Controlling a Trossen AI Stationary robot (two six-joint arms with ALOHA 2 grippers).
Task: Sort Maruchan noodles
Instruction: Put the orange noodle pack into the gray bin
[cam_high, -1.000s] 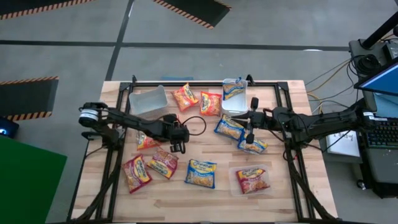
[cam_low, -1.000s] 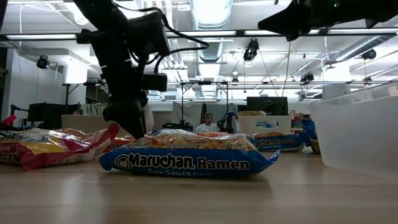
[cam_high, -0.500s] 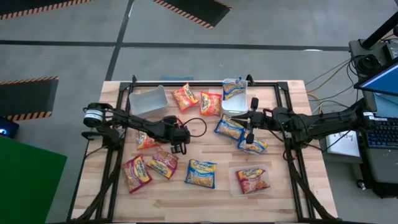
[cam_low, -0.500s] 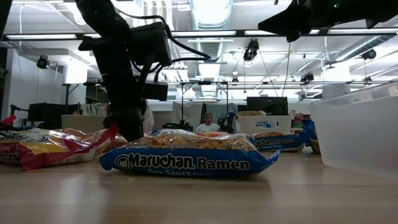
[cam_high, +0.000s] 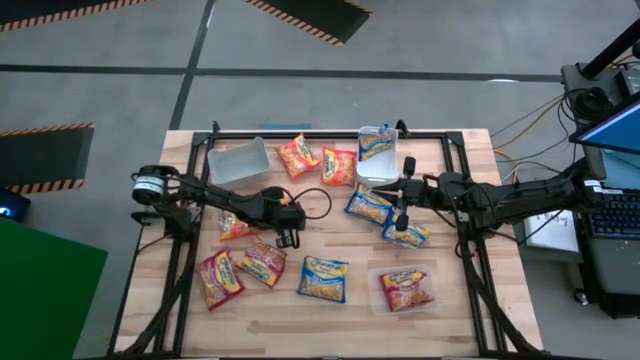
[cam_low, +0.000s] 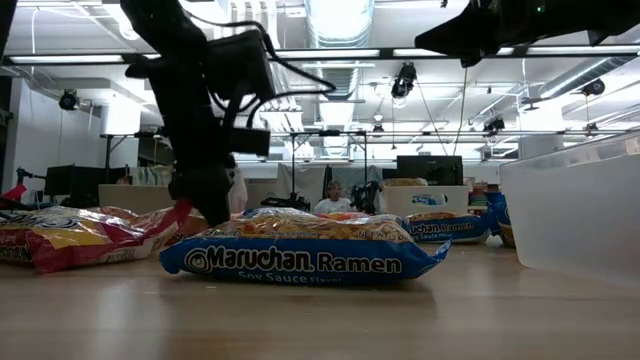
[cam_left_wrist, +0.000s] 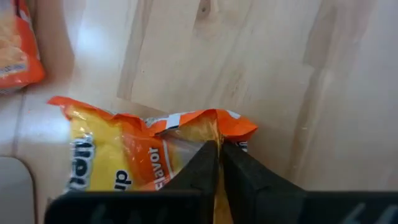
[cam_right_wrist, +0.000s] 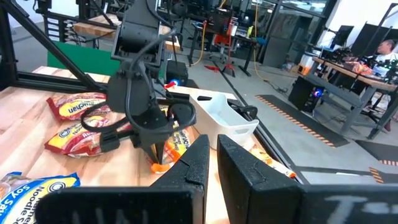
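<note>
Several Maruchan noodle packets lie flat across the wooden table (cam_high: 450, 320). My left gripper (cam_high: 284, 237) is shut on the end of an orange packet (cam_high: 262, 262) left of centre; the same packet (cam_left_wrist: 124, 162) shows in the lower left of its wrist view. Around it lie a red packet (cam_high: 220, 278), a blue one (cam_high: 323, 277) and another orange one (cam_high: 235, 226). My right gripper (cam_high: 400, 216) hangs shut and empty above two blue packets (cam_high: 368, 203), (cam_high: 408, 234). My left gripper pinches the orange packet's crimped end seam (cam_left_wrist: 214, 129) between its two fingers (cam_left_wrist: 199, 165). The fingers point down from above. That end (cam_low: 181, 211) curls up toward the fingers while the rest of the packet lies on the table.
An empty clear container (cam_high: 238, 160) stands at the far left. A second one (cam_high: 377, 150) holds a blue packet. A third (cam_high: 404, 290), near right, holds a red packet. Two orange packets (cam_high: 298, 155), (cam_high: 338, 165) lie at the far middle. A black frame rims the table.
My left gripper has shut on the end of the orange packet, having stood open over it a second ago. The packet stays on the table.
</note>
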